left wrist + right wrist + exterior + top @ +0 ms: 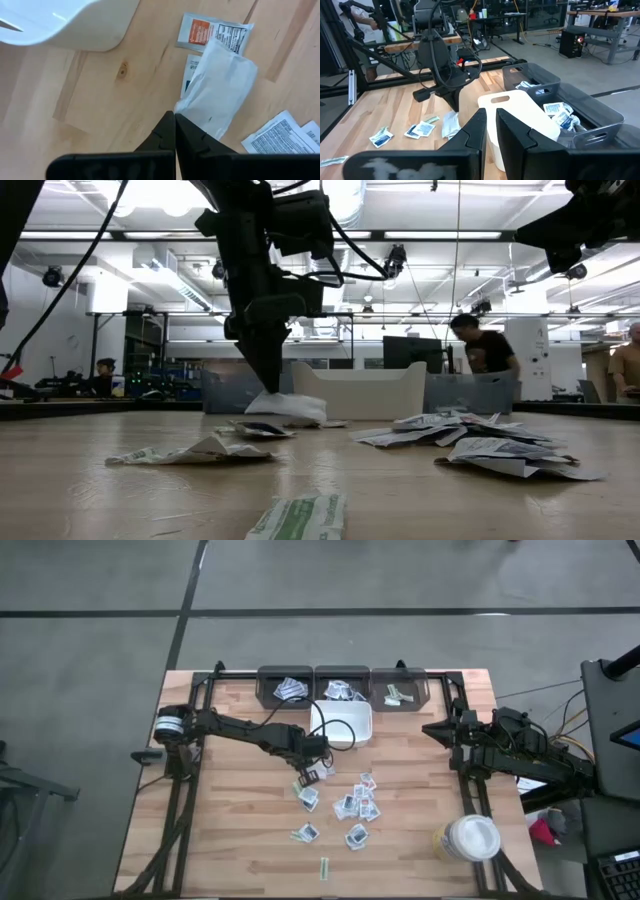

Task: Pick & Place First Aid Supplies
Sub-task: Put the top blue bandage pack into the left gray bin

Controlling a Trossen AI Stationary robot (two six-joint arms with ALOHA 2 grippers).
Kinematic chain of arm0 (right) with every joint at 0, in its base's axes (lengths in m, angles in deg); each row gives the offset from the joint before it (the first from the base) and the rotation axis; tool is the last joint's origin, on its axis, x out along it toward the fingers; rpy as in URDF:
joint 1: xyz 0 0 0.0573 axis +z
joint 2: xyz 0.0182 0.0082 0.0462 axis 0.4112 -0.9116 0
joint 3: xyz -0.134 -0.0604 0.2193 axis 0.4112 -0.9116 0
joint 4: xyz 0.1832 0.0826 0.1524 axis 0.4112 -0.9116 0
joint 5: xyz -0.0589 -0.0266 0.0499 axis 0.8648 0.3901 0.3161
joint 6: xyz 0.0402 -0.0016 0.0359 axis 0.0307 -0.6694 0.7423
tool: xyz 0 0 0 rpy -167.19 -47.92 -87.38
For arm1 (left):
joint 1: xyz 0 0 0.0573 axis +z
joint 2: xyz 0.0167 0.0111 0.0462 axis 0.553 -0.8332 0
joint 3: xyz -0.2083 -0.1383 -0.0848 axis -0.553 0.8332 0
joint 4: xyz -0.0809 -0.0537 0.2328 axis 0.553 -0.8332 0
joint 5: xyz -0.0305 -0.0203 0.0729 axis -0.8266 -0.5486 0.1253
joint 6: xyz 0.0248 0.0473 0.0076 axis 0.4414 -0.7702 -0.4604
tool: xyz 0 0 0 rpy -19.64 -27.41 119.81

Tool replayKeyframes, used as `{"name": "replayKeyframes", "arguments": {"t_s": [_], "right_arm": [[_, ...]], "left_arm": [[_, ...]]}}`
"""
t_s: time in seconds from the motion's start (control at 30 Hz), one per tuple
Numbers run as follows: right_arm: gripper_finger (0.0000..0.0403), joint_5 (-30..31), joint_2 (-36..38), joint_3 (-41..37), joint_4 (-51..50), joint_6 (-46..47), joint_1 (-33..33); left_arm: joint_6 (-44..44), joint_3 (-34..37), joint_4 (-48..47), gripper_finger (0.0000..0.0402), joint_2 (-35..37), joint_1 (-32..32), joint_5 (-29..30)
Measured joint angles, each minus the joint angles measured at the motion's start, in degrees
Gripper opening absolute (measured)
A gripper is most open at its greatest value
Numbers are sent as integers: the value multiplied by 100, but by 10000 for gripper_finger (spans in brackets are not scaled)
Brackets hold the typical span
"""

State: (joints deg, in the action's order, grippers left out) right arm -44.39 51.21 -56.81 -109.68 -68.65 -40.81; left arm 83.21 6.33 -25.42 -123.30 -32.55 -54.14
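Note:
My left gripper (312, 775) (175, 120) points steeply down over the table's middle, just in front of the white tray (345, 725), and is shut on a plain white packet (220, 92) (288, 407). More first aid supplies (355, 802) lie flat and scattered on the wood in front of it, among them an orange-printed packet (200, 31) under the held one. A narrow pale strip (325, 867) lies near the front edge. My right gripper (430, 728) (491, 131) waits level at the table's right side, a narrow gap between its fingers and nothing in it. My left gripper pinches the white packet by one corner (184, 106) between its two fingertips, coming from above at a steep slant. The packet reaches away from the fingers over other packets. Whether its lower end (295, 418) rests on the table, I cannot tell.
Three dark bins (287, 688) (343, 688) (400, 690) with packets inside stand along the far edge behind the tray. A round white-lidded jar (470, 838) stands at the front right. People show in the room behind the table.

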Motion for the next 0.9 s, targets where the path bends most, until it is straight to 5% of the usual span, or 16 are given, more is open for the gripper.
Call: {"name": "replayKeyframes", "arguments": {"t_s": [0.43, 0.9], "right_arm": [[38, 0, 0, 2, 1, -1, 0], [38, 0, 0, 0, 2, -1, 0]], "left_arm": [[-417, -14, 383, 0, 229, -7, -602], [-971, 0, 531, 0, 1716, 384, -425]]}}
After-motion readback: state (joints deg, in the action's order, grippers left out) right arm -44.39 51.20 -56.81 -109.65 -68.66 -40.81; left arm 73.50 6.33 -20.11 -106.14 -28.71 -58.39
